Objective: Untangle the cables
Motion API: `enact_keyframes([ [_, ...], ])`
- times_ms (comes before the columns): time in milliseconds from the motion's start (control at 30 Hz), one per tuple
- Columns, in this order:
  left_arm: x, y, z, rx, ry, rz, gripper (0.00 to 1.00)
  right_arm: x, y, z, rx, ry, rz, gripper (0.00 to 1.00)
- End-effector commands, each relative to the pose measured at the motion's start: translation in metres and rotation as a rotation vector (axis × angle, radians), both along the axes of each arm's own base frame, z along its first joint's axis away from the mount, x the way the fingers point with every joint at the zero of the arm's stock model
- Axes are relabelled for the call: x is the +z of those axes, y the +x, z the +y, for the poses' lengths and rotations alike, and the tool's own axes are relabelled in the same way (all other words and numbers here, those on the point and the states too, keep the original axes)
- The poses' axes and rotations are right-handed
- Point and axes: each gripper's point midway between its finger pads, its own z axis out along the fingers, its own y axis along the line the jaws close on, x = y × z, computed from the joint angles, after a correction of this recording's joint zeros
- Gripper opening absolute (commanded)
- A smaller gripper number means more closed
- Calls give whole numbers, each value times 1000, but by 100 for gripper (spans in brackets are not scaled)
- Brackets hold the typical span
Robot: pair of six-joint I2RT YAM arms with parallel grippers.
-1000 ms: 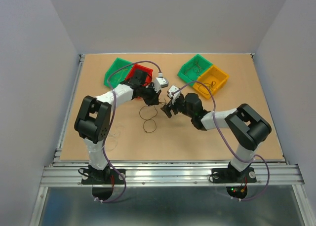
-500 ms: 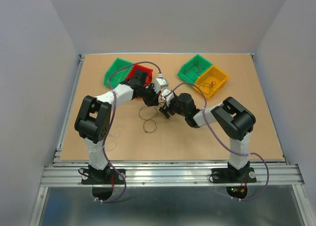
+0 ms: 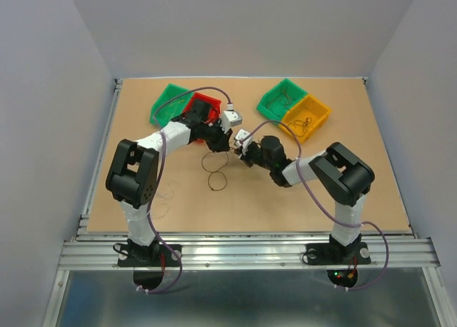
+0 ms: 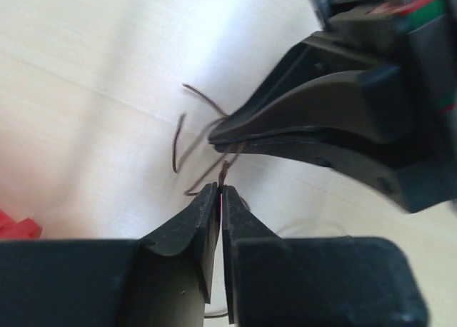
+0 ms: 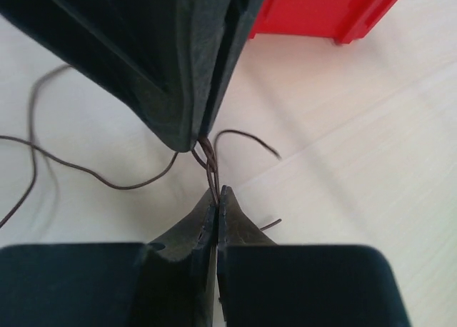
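Over the middle of the table (image 3: pixel 321 198), a tangle of cables (image 4: pixel 176 143) is pinched from both sides.
The left tool (image 4: pixel 221 193) is closed on the hair-thin brown strands, and the right tool (image 5: pixel 216 193) is clamped on the same strands, tip nearly meeting tip; a loose loop (image 3: pixel 216 178) lies on the table nearby. The wire looks feather-light, springy and easily kinked, so a hold on separate strands close beside the knot seems best.
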Motion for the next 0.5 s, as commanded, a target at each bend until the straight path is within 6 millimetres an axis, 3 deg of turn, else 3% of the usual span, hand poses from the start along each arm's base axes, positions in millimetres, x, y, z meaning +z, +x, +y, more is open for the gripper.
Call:
enact_keyframes([
  [0, 42, -5, -6, -46, -88, -89, 27, 66, -13, -7, -19, 158, -106, 0],
  [67, 53, -4, -3, -38, -110, -122, 35, 87, -17, -15, -65, 214, -102, 1],
  [133, 74, 4, 9, 22, -174, -181, 38, 86, -19, -30, -149, 246, -56, 1],
  [200, 90, 7, 19, 58, -216, -224, 41, 99, -15, -48, -262, 282, -49, 1],
  [233, 107, 6, 23, 72, -252, -254, 43, 93, -17, -54, -296, 267, -7, 1],
  [300, 127, 6, 35, 94, -304, -312, 66, 99, -14, -76, -430, 282, 37, 0],
  [400, 137, 5, 42, 121, -338, -366, 67, 109, -5, -110, -650, 323, 68, 1],
  [433, 144, 2, 44, 127, -349, -395, 68, 117, -2, -134, -779, 343, 82, 1],
  [467, 147, 1, 45, 129, -355, -410, 68, 122, -1, -145, -832, 354, 89, 1],
])
